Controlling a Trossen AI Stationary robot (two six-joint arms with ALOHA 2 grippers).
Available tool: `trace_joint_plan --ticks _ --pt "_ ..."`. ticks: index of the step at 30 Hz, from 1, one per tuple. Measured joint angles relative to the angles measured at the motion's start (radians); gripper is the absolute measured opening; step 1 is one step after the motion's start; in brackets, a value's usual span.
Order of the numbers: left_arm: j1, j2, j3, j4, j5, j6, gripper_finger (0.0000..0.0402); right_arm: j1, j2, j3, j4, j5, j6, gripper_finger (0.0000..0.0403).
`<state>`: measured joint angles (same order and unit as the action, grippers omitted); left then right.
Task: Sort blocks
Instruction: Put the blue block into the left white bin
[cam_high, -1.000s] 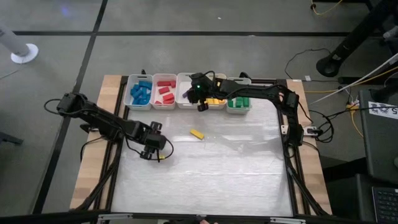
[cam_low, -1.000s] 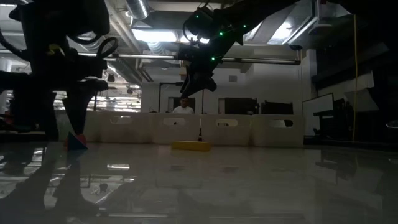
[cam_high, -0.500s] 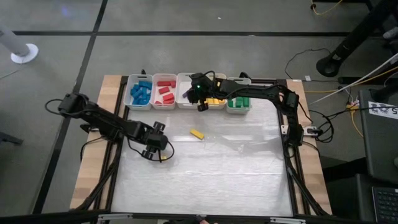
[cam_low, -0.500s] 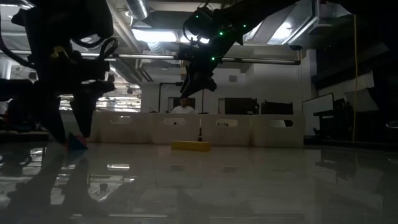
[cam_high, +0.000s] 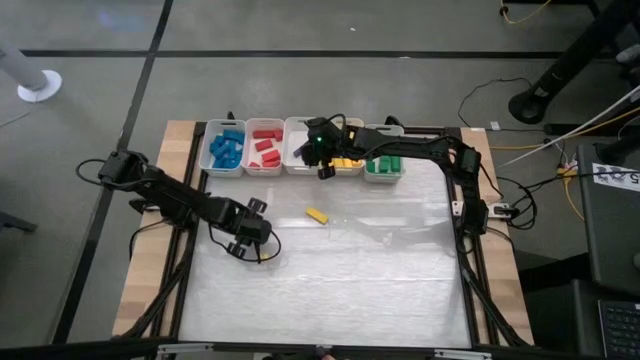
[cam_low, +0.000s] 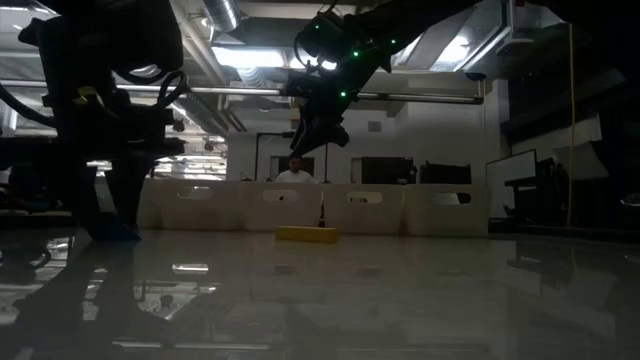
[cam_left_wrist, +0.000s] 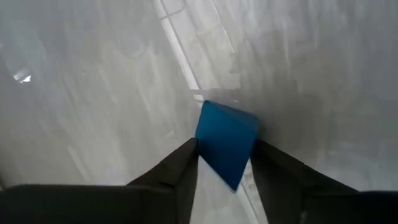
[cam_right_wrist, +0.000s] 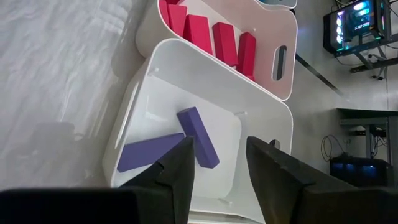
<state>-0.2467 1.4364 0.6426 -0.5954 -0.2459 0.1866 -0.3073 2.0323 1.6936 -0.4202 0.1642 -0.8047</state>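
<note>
left gripper (cam_left_wrist: 224, 163): down on the table's left side, fingers bracketing a small blue block (cam_left_wrist: 226, 144), touching or nearly so; a firm grip can't be confirmed
blue block: flat on the shiny grey table surface (cam_high: 380, 270), between the left fingers
right gripper (cam_right_wrist: 217, 163): above the white plastic bin (cam_right_wrist: 261, 124) holding two purple bar blocks (cam_right_wrist: 198, 137), fingers part open, nothing between them
red blocks (cam_right_wrist: 211, 34): in the neighbouring white bin
yellow bar block (cam_high: 317, 214): loose mid-table, near the bin row
</note>
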Motion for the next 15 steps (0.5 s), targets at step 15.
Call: trace_joint_plan --ticks 15 --pt "0.001 0.001 0.0 0.036 -0.021 -0.149 0.0055 -0.001 -0.001 0.117 -0.164 0.184 0.046 0.0147"
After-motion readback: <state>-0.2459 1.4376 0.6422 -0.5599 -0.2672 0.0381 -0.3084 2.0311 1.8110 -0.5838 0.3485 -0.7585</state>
